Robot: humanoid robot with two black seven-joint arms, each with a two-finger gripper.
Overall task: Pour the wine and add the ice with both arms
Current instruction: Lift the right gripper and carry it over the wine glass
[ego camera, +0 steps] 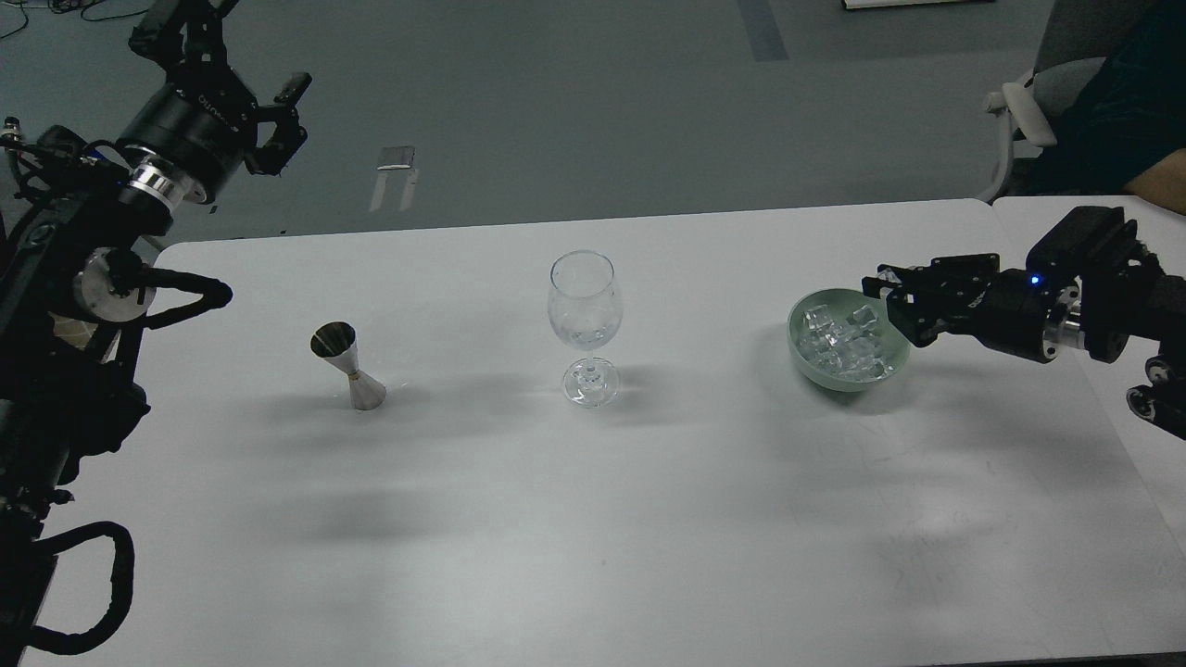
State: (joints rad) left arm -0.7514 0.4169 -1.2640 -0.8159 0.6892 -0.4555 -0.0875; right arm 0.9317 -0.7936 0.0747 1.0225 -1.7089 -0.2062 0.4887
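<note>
Right claw at the ice bowl, left one parked up high

My right claw [891, 298] sits at the right rim of the green bowl [804, 347], fingers nearly closed over the ice [839, 345], already gripping a cube for the wine glass [584, 324] mid-counter [649, 519]. Left claw [278, 120], upper left, is spread and holding nothing, clear of the steel jigger [348, 366]. The lettering on its wrist is too blurry to read.
</note>
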